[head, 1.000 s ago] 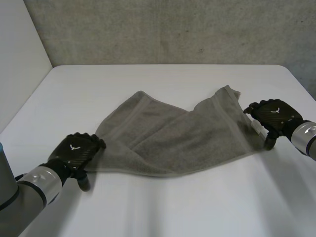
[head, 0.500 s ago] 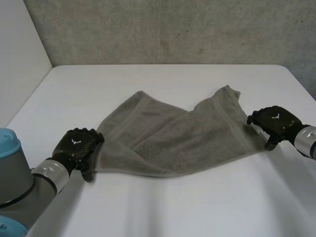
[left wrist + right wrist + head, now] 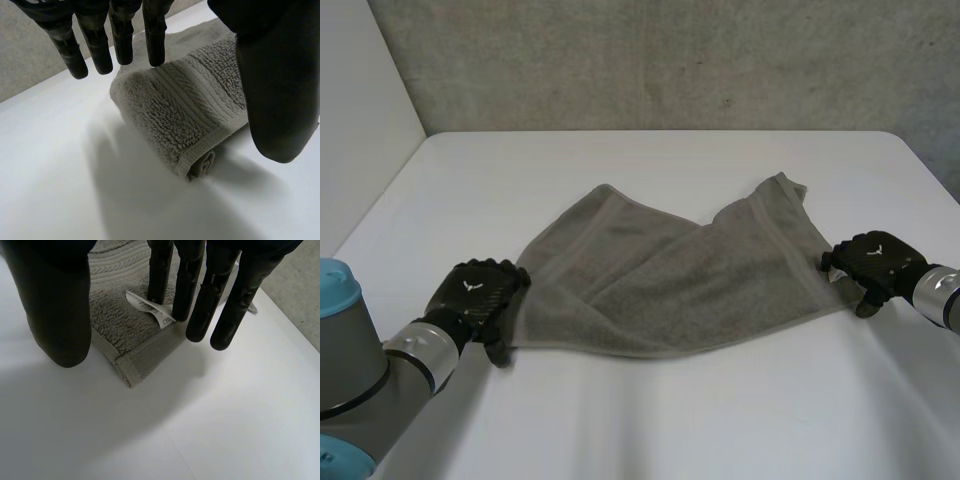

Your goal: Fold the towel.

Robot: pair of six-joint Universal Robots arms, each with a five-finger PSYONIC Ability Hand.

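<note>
Left wrist view: the left hand (image 3: 276, 80) hangs wide, fingers straight, thumb apart, just over a rolled-under corner of the towel (image 3: 185, 110), poised, I'd say, to pinch it. The right hand (image 3: 55, 300) is spread the same way over the opposite corner, where a white label (image 3: 150, 307) shows. The head view gives the layout: towel rumpled on the worktop (image 3: 650, 430), a hand at each end.

a white table (image 3: 650, 420) lies before a rough grey wall (image 3: 670, 60), with a plain white wall (image 3: 360, 120) at one side.
</note>
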